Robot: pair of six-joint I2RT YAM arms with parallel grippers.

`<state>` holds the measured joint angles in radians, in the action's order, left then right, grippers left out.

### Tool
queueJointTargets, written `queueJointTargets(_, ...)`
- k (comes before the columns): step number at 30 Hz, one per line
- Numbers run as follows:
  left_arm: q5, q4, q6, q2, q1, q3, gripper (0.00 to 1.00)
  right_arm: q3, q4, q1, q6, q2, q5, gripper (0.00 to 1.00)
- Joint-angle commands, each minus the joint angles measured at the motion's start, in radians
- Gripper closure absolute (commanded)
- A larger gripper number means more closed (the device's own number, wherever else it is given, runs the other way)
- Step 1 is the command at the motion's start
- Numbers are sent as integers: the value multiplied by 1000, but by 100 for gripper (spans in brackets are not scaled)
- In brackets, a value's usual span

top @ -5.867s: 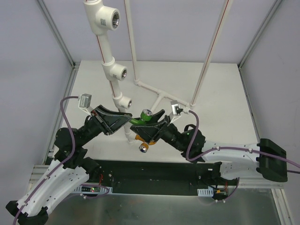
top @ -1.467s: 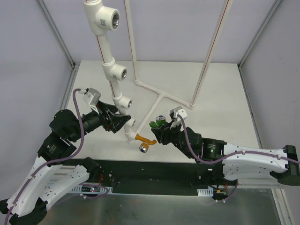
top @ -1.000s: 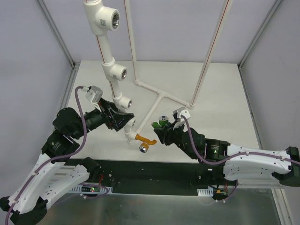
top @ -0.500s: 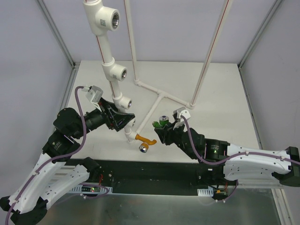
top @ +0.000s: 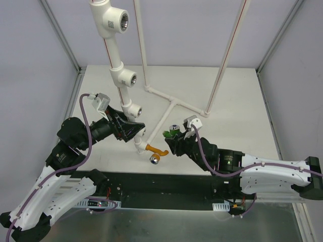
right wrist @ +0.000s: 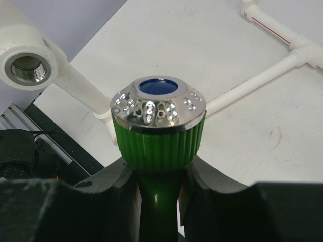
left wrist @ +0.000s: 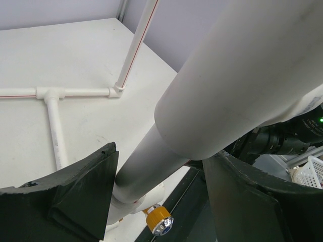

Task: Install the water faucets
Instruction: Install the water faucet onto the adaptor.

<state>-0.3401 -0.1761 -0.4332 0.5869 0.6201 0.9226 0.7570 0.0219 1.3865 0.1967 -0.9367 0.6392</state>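
Note:
The green faucet (right wrist: 159, 141) stands with its silver round end up, and my right gripper (right wrist: 159, 174) is shut on its stem. From above, that green faucet (top: 170, 132) and right gripper (top: 172, 138) hover right of the white upright pipe (top: 124, 96). The orange faucet (top: 153, 149) sticks out of the pipe's lowest fitting, silver end toward the near edge; it also shows as the orange faucet (left wrist: 157, 218) below the pipe. My left gripper (top: 135, 130) is part open at the white pipe (left wrist: 151, 161), one finger on each side.
Three white tee fittings with threaded holes sit on the upright pipe: top (top: 121, 20), middle (top: 130, 78), lower (top: 134, 109). A flat pipe tee (top: 174, 103) lies on the table behind the grippers. Thin pipes (top: 227, 55) rise at the back. A black rail (top: 166, 184) runs along the near edge.
The right gripper, with the green faucet, has moved right, away from the pipe. The left gripper has opened at the pipe, hardly moving.

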Motion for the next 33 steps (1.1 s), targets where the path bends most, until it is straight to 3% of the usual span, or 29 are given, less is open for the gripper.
queueJointTargets(1, -22, 52, -12, -9, -5, 1, 31, 19, 98, 5, -68, 7, 1, 100)
queueJointTargets(17, -14, 72, -12, 40, -5, 5, 32, 1, 233, 20, -497, 107, -98, 100)
queueJointTargets(24, 0, 92, -21, 37, -5, -4, 32, 42, 221, 19, -445, 49, 33, 100)
queueJointTargets(33, 1, 99, -25, 39, -5, -11, 32, 51, 159, 32, -477, 4, 83, 100)
